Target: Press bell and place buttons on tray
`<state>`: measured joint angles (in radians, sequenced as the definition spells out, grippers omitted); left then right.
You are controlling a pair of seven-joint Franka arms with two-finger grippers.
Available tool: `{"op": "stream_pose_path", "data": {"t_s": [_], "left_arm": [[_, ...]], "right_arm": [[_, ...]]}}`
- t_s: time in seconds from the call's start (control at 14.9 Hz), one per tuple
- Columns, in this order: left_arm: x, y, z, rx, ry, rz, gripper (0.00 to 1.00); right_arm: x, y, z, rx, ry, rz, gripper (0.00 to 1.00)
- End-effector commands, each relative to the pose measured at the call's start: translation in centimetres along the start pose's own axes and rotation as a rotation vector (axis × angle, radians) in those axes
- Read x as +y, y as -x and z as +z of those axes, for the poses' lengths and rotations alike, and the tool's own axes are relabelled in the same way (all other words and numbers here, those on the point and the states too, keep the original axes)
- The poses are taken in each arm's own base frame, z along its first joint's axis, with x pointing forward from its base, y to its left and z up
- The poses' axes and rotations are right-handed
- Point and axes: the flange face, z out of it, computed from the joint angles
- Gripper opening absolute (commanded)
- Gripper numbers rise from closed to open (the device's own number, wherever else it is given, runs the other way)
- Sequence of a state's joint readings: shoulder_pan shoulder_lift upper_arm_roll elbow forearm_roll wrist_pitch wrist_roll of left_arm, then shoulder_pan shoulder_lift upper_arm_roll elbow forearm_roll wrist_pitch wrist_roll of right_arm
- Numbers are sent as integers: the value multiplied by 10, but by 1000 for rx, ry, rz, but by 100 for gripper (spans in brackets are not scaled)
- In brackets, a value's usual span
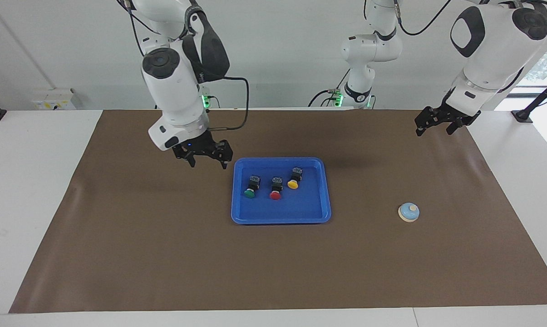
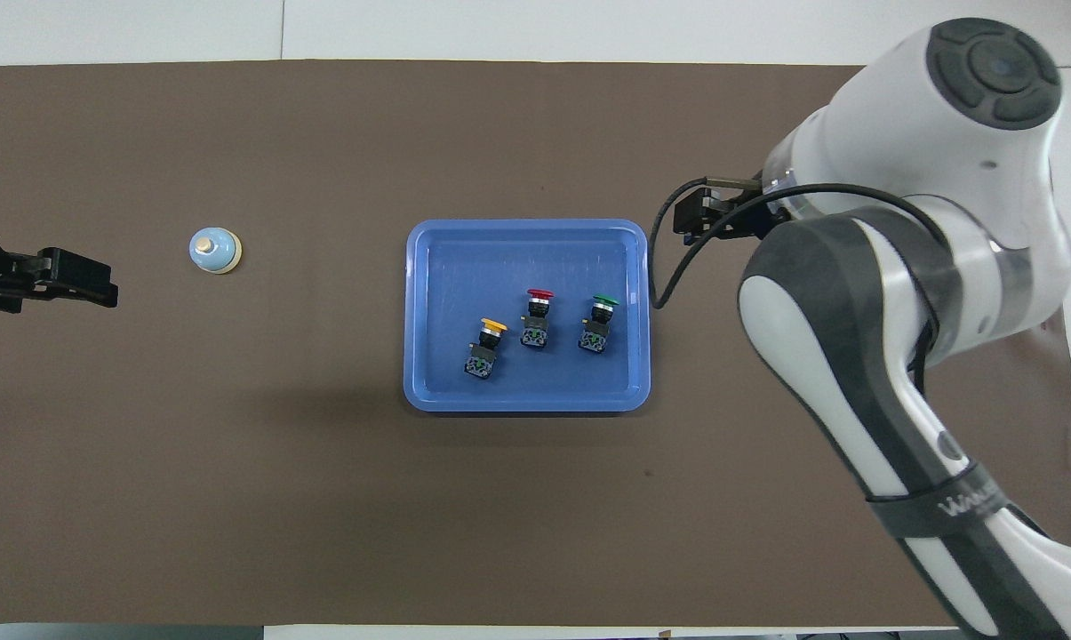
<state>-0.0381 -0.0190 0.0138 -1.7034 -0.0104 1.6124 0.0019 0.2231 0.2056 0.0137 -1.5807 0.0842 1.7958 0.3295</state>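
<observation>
You had the blue tray (image 2: 526,396) sitting mid-tabletop on the brown mat (image 2: 322,498), and all three buttons lay inside it, tipped on their sides and apart from one another. Reading the overhead view as a clock face centred on the tray, the red button (image 2: 536,317) lay almost at the centre, the green button (image 2: 598,321) just beside it at 3 o'clock toward the right arm's end, and the yellow button (image 2: 486,348) at about 8 o'clock, slightly nearer to the robots than the other two. Each cap pointed toward 12 o'clock, away from the robots. The bell (image 2: 214,250) stood upright on the mat out at 9 o'clock from the tray, well apart from it, toward the left arm's end. Your right gripper (image 1: 206,160) hung above bare mat just outside the tray's rim at roughly 2 o'clock, its fingers spread apart and holding nothing. Your left gripper (image 1: 435,126) waited in the air over the mat's edge at the left arm's end, around 8 o'clock from the bell and well apart from it, fingers likewise spread and empty.
</observation>
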Motion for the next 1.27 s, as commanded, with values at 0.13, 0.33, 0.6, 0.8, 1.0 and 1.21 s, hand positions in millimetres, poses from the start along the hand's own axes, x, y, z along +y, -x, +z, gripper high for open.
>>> {"op": "stream_pose_path", "data": {"t_s": [0.13,0.33,0.6,0.8,1.0,1.21], "left_arm": [[-2,3,-5,8,-12,0,100],[-2,3,-5,8,-12,0,100],[-2,3,-5,8,-12,0,100],[-2,3,-5,8,-12,0,100],[-2,3,-5,8,-12,0,100],[-2,3,-5,8,-12,0,100]], "right_arm": [[75,5,-30,-32,51,-133,100],[110,19,-61,-39,69,-180,100],[151,47,-102,-51,90,-217,100],[161,66,-120,-78,98,-192,100],[160,62,-121,-49,98,-157,100],[158,55,-120,-13,98,-137,100]]}}
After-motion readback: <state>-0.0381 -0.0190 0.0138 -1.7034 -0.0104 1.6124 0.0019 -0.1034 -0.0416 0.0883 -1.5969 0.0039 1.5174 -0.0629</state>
